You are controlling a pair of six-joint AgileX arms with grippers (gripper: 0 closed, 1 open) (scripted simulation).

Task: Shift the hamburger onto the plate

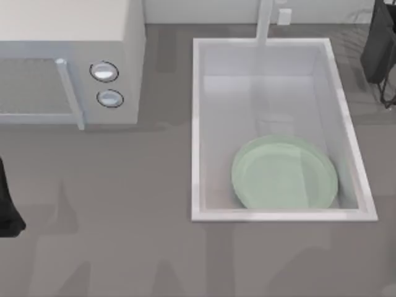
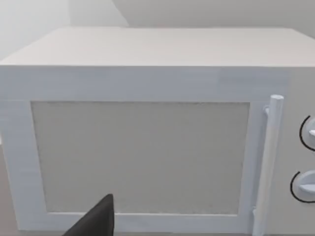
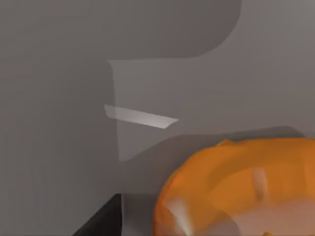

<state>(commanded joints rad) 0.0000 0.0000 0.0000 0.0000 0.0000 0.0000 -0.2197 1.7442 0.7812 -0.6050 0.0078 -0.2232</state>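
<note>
The hamburger (image 3: pixel 241 187) is an orange-golden domed bun seen very close in the right wrist view, resting on the grey counter. A dark part of my right gripper (image 3: pixel 101 219) shows beside it. In the top view my right arm (image 1: pixel 380 43) is out of view. The pale mint-green plate (image 1: pixel 284 174) lies flat inside the sink, at its near end. My left arm (image 1: pixel 7 210) is parked at the left edge, and a dark part of my left gripper (image 2: pixel 96 221) faces the microwave.
A white sink (image 1: pixel 278 215) with raised walls is sunk into the grey counter at centre right, with a faucet (image 1: pixel 265 21) at its far end. A white microwave (image 1: pixel 68 37) stands at the back left, its door (image 2: pixel 142 157) closed, with two dials.
</note>
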